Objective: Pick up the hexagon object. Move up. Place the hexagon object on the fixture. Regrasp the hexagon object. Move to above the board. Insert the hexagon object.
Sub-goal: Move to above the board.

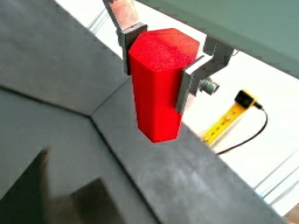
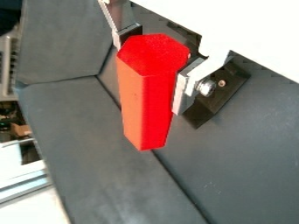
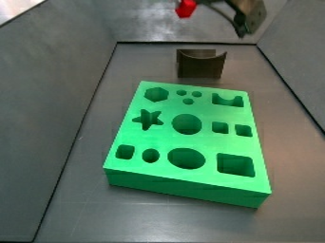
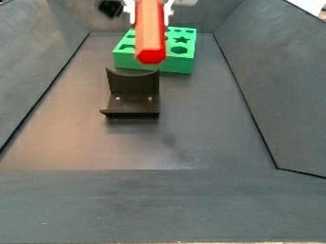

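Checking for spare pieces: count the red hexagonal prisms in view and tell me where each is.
1. The hexagon object is clamped in the gripper, raised in the air near the fixture, not at the board. No other shows, though the arm could hide some.

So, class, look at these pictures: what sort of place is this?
Probably a robot test bench: a dark walled tray holds a green board of shaped holes and the fixture, while the hand holds a red hexagon object above them.
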Motion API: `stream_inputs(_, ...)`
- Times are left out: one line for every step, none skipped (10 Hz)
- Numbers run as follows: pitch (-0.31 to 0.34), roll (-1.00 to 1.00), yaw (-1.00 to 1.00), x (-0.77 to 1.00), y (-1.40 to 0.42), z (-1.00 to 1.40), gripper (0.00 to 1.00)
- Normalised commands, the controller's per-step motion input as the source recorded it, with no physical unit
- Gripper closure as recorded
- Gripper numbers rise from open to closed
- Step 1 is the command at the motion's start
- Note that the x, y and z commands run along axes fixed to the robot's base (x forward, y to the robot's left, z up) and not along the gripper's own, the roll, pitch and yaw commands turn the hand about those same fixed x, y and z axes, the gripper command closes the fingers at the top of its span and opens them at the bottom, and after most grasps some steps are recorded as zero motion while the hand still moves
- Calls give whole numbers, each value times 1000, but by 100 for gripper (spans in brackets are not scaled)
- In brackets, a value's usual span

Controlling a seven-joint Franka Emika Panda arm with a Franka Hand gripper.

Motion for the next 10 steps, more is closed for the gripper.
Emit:
stream_inputs(-18, -121, -193, -227, 30, 1000, 100)
stream_inputs(31, -136, -169, -210, 31, 1000, 100)
stream_inputs(61, -140, -143, -184, 30, 929, 100)
stream_inputs(79, -132, -111, -135, 25, 741, 100)
stream_inputs(95, -117, -78, -93, 18, 547, 100)
stream_inputs(107, -107, -60, -75, 11, 415, 100)
stream_inputs(38, -1000, -171, -206, -1000, 299, 100)
stream_inputs(38, -1000, -163, -198, -1000, 272, 100)
stream_inputs(47, -1000, -161, -204, -1000, 288, 100)
stream_inputs(60, -1000, -158, -205, -1000, 280, 100)
